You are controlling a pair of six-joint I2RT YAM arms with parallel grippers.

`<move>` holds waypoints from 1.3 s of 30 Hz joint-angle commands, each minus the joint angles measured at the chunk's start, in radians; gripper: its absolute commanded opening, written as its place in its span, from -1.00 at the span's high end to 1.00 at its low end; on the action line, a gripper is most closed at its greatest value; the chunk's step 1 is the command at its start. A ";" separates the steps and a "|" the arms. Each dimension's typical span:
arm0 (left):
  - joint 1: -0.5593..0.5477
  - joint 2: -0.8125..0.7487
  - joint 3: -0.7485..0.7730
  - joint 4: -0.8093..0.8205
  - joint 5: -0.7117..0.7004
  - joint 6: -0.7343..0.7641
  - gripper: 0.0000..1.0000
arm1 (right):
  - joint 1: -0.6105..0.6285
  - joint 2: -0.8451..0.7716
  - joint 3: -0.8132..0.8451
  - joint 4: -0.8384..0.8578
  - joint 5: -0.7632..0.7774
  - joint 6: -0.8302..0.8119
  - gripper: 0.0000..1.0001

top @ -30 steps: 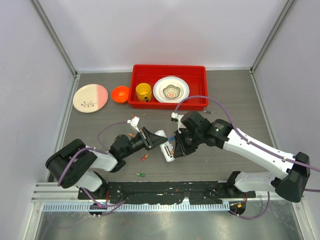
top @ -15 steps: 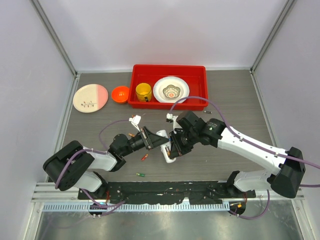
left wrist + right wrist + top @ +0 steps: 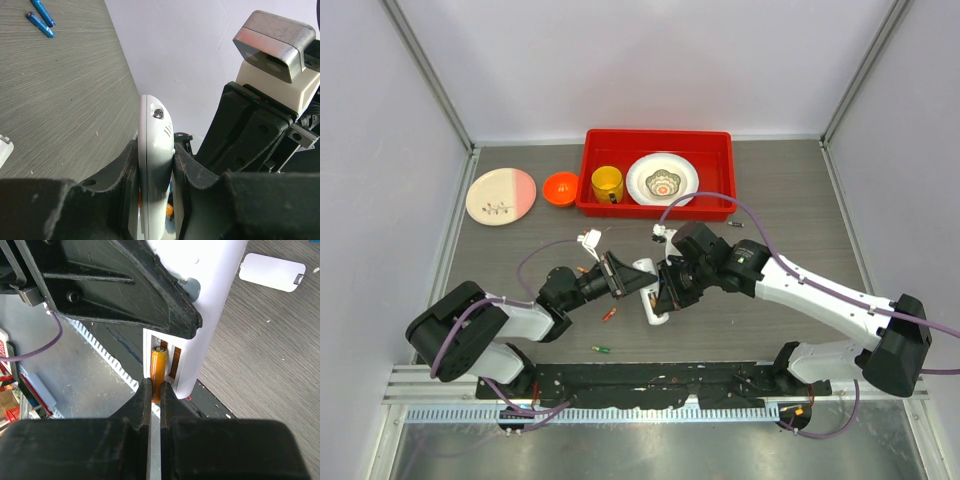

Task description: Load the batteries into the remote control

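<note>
My left gripper (image 3: 155,159) is shut on the remote control (image 3: 155,145), a slim white handset held edge-on above the table. From above, the remote (image 3: 649,292) hangs between the two arms. My right gripper (image 3: 155,389) is shut on an orange battery (image 3: 158,369), whose upper end sits in the open battery compartment at the remote's (image 3: 212,295) lower end. The second slot beside it looks empty. The left gripper's fingers (image 3: 125,287) cross the remote above the compartment. The white back cover (image 3: 271,271) lies on the table. Two blue batteries (image 3: 41,18) lie farther off.
A red battery (image 3: 609,314) and a green one (image 3: 601,349) lie on the table near the left arm. At the back stands a red tray (image 3: 720,150) with a yellow cup (image 3: 607,183) and a white bowl (image 3: 662,180). An orange bowl (image 3: 560,188) and a pink-white plate (image 3: 500,195) sit left.
My right gripper has moved left with the orange battery, up against the end of the remote. The left gripper has kept the remote nearly still.
</note>
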 commanded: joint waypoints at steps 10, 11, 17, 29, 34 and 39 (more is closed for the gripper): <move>-0.004 -0.036 0.054 0.275 0.006 -0.041 1.00 | 0.005 -0.006 -0.018 0.163 0.104 0.074 0.99; -0.004 -0.035 0.052 0.275 0.001 -0.041 1.00 | 0.005 -0.009 -0.018 0.175 0.107 0.084 0.99; -0.015 -0.030 0.043 0.275 -0.046 -0.037 0.99 | 0.005 -0.003 -0.024 0.200 0.125 0.121 0.99; -0.024 -0.038 0.040 0.275 -0.061 -0.032 1.00 | 0.005 0.040 -0.023 0.215 0.125 0.146 0.88; -0.024 -0.038 0.034 0.275 -0.063 -0.027 1.00 | 0.005 0.039 -0.015 0.200 0.141 0.141 0.78; -0.023 -0.036 0.034 0.275 -0.060 -0.029 1.00 | 0.005 0.037 -0.006 0.185 0.145 0.137 0.71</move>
